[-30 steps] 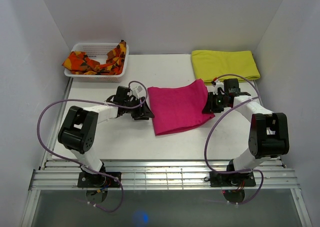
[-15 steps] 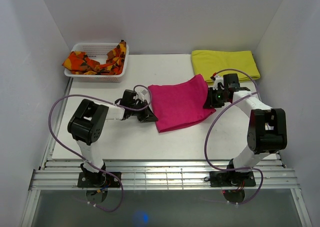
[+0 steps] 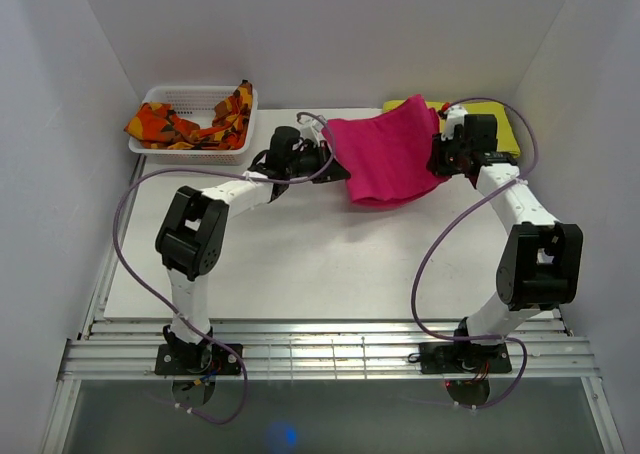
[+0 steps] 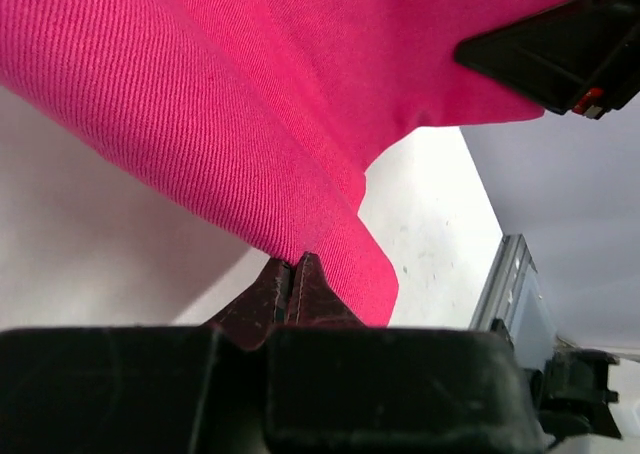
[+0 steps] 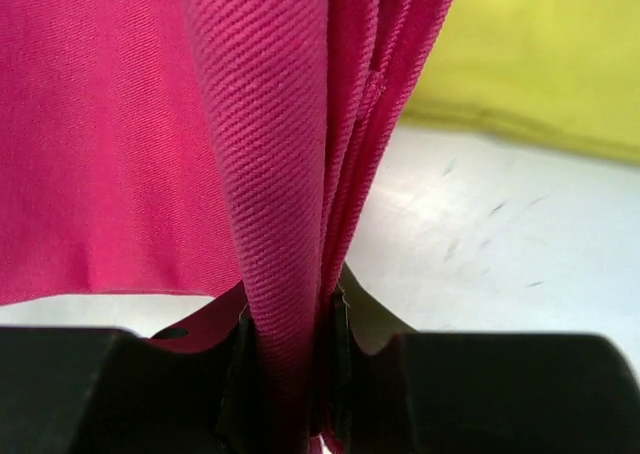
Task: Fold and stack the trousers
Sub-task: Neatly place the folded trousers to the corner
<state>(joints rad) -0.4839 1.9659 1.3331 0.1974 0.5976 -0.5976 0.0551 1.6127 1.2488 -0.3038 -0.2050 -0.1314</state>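
1. the trousers [image 3: 385, 159] are a folded magenta bundle strung between the two arms over the far part of the table [image 3: 300, 244]. the upper edge is raised and the lower edge sags toward the surface; we cannot tell whether it touches.

2. the left gripper [image 3: 330, 164] sits at the left edge of the bundle. in the left wrist view its jaws are pressed together, and the hem of the trousers comes down into the very tips, so we read a thin pinch on the cloth edge.

3. the right gripper [image 3: 441, 160] sits at the right edge. in the right wrist view several layers of magenta fabric run upright between the fingers [image 5: 232, 374], which are clamped on that fold.

4. in the top view the far right part of the bundle overlaps the left end of the yellow cloth [image 3: 500, 129], which lies flat at the far right of the table.

5. a white basket [image 3: 215, 96] stands at the far left, well apart from the trousers, and holds the orange-and-red patterned cloth [image 3: 165, 129].
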